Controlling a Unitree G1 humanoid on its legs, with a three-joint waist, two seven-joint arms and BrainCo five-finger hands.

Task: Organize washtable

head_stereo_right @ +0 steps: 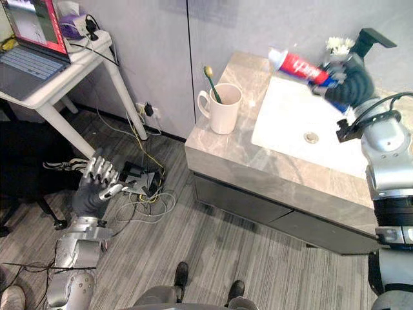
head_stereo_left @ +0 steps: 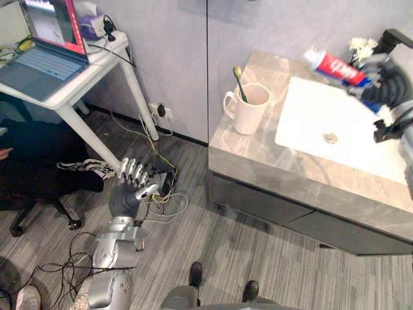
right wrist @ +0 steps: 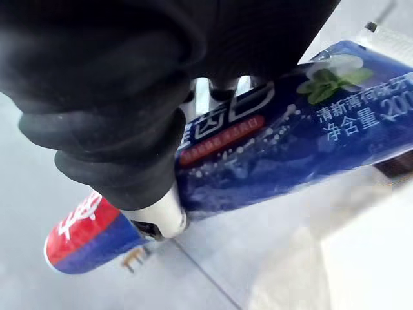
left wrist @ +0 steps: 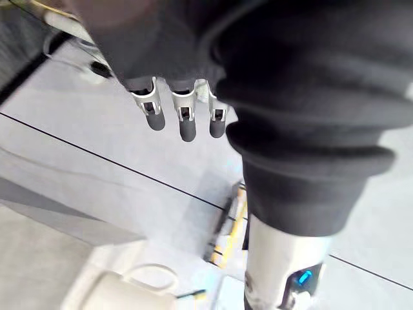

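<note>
Left eye view
Worktop [head_stereo_left: 258, 155]: grey stone top, carrying a white basin [head_stereo_left: 322, 110] set into its right part.
Mug [head_stereo_left: 248, 106]: is standing upright on the worktop, just left of the basin, handle pointing left.
Toothbrush [head_stereo_left: 239, 82]: is leaning inside the mug, head up.
Left hand [head_stereo_left: 129, 187]: is hanging low over the floor [head_stereo_left: 213, 258], well apart from the worktop, fingers relaxed and holding nothing.
Laptop [head_stereo_left: 45, 45]: is sitting open at the far left.

Right eye view
Right hand [head_stereo_right: 348, 84]: is raised over the back edge of the basin, wrapped round the toothpaste tube [head_stereo_right: 300, 66].
Toothpaste tube: is being held clear of the worktop, lying roughly level, red and white end pointing left towards the mug.
Faucet [head_stereo_right: 368, 39]: black, is standing behind the right hand.
Flowers [head_stereo_right: 339, 44]: white, are sitting just beside the faucet.

Left wrist view
Fingers [left wrist: 184, 119]: are reaching out straight in a row, gripping nothing; the white mug is showing beyond them.

Right wrist view
Toothpaste tube: blue body with a red end, is lying across the palm.
Right hand: one silver finger is curling round the tube, clamping it.
</note>
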